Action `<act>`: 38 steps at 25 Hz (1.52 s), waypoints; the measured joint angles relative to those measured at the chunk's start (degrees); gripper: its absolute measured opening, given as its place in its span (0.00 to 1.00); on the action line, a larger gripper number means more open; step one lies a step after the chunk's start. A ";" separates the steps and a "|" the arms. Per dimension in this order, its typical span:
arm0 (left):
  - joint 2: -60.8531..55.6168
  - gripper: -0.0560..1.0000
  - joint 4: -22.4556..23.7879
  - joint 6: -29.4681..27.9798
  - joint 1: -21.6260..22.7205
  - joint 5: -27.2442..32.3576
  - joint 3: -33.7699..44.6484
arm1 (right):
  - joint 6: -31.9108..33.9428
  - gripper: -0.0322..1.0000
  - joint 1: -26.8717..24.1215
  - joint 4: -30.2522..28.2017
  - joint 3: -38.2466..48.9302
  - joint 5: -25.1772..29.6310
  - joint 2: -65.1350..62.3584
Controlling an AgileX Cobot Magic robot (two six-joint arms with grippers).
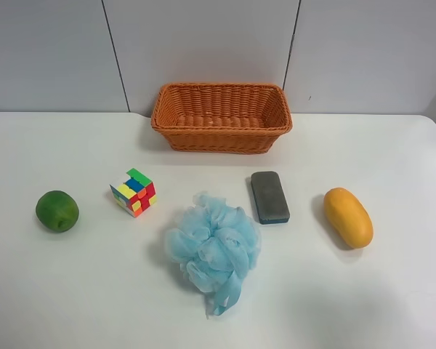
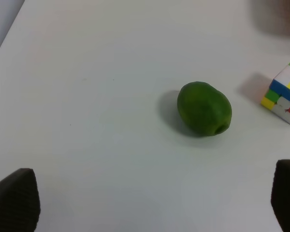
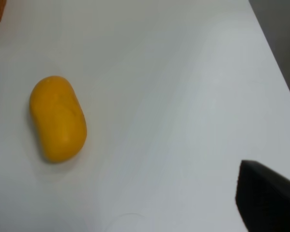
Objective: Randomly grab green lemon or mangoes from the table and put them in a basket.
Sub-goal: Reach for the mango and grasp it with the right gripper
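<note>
The green lemon [image 1: 57, 211] lies on the white table [image 1: 73, 291] at the exterior high view's left; it also shows in the left wrist view [image 2: 204, 108]. The yellow-orange mango [image 1: 348, 217] lies at that view's right and shows in the right wrist view [image 3: 57, 118]. The orange wicker basket [image 1: 221, 134] stands empty at the back middle. My left gripper [image 2: 150, 200] is open and empty, short of the lemon. My right gripper [image 3: 130, 210] is open and empty, short of the mango and to one side. No arm shows in the exterior high view.
A colourful puzzle cube [image 1: 134, 192] sits beside the lemon and shows in the left wrist view [image 2: 283, 93]. A blue bath pouf [image 1: 214, 247] and a grey-blue eraser block [image 1: 269, 196] lie in the middle. The table edge [image 3: 275, 63] runs well away from the mango.
</note>
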 joint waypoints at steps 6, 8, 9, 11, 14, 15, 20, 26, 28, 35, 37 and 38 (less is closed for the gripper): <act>0.00 0.95 0.00 0.00 0.00 0.00 0.00 | 0.00 0.99 0.00 0.00 0.00 0.00 0.00; 0.00 0.95 0.00 0.00 0.00 0.00 0.00 | 0.00 0.99 0.00 0.00 0.00 0.00 0.00; 0.00 0.95 0.00 0.00 0.00 0.00 0.00 | 0.00 0.99 0.00 0.00 0.00 0.00 0.00; 0.00 0.95 0.00 0.00 0.00 0.00 0.00 | 0.00 0.99 0.00 0.00 0.00 0.00 0.00; 0.00 0.95 0.00 0.00 0.00 0.00 0.00 | 0.00 0.99 0.00 0.00 0.00 0.00 0.00; 0.00 0.95 0.00 0.00 0.00 0.00 0.00 | 0.05 0.99 0.00 -0.15 0.00 0.00 0.00; 0.00 0.95 0.00 0.00 0.00 0.00 0.00 | 0.46 0.99 0.00 -0.63 0.00 -0.28 0.00; 0.00 0.95 0.00 0.00 0.00 0.00 0.00 | 0.74 0.99 0.00 0.97 -6.96 -2.21 9.36; 0.00 0.95 0.00 0.00 0.00 0.00 0.00 | 0.80 0.99 0.00 0.97 -11.16 -2.39 16.93; 0.00 0.95 0.00 0.00 0.00 0.00 0.00 | 0.19 0.99 0.00 -0.13 -28.02 0.30 46.38; 0.00 0.95 0.00 0.00 0.00 0.00 0.00 | -0.14 0.99 0.00 -0.73 -31.69 0.68 53.75; 0.00 0.95 0.00 0.00 0.00 0.00 0.00 | -0.14 0.99 0.00 -1.02 -33.22 0.94 57.58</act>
